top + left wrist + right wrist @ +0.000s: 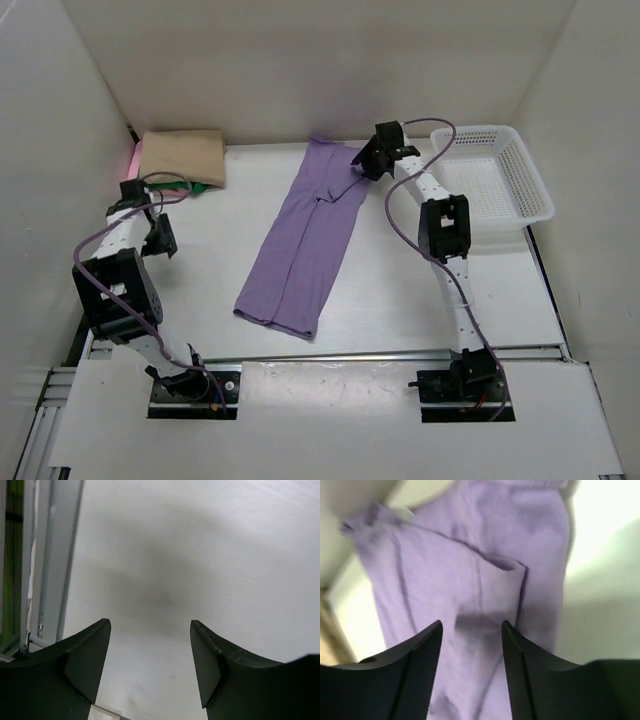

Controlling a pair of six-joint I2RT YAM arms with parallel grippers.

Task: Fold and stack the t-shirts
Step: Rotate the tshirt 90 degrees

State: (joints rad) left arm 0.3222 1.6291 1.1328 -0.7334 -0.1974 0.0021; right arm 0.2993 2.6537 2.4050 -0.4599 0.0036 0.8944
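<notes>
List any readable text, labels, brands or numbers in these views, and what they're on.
None readable in any view. No print, tag or label shows on the lavender t-shirt, the folded tan t-shirt or the white basket.

Four t-shirts [300, 240], one basket [532, 172], two arms [446, 226]

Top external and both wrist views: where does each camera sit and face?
Top external: above and behind, looking down at the table; left arm, right arm show.
Left wrist: on the left arm, facing the table; open left gripper shows.
Right wrist: above the lavender shirt; open right gripper shows.
Shared: top and right wrist see that shirt.
</notes>
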